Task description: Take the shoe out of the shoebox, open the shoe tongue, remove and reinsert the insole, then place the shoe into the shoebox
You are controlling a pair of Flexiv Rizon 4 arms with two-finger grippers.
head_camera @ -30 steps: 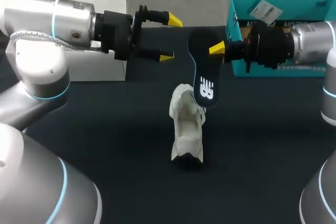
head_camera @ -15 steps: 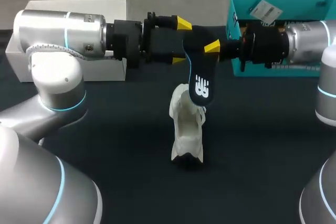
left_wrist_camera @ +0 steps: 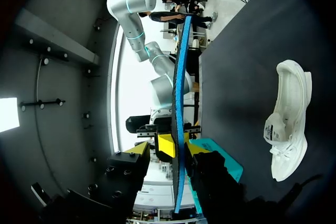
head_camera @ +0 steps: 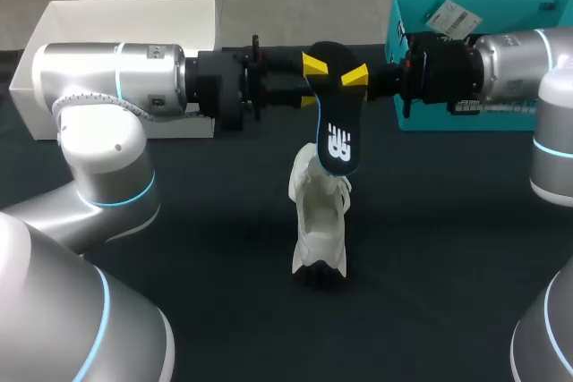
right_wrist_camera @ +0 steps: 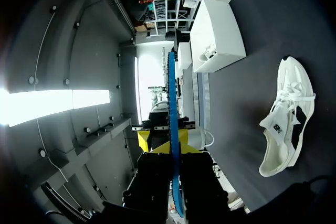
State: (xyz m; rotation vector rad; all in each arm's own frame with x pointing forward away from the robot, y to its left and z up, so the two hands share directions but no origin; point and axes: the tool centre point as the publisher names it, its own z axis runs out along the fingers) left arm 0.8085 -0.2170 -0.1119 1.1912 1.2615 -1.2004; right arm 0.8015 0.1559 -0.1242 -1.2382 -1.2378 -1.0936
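Right gripper clamped on insole, upper end. Left gripper fingers apart, straddling the same end; a second ago it sat off at 10 o'clock. Shoe mid-table, at 6 under insole. Teal box at 1: tag inside. White box at 10: small item, unclear.

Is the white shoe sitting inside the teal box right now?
No, the white shoe lies on the dark table, outside the teal box.
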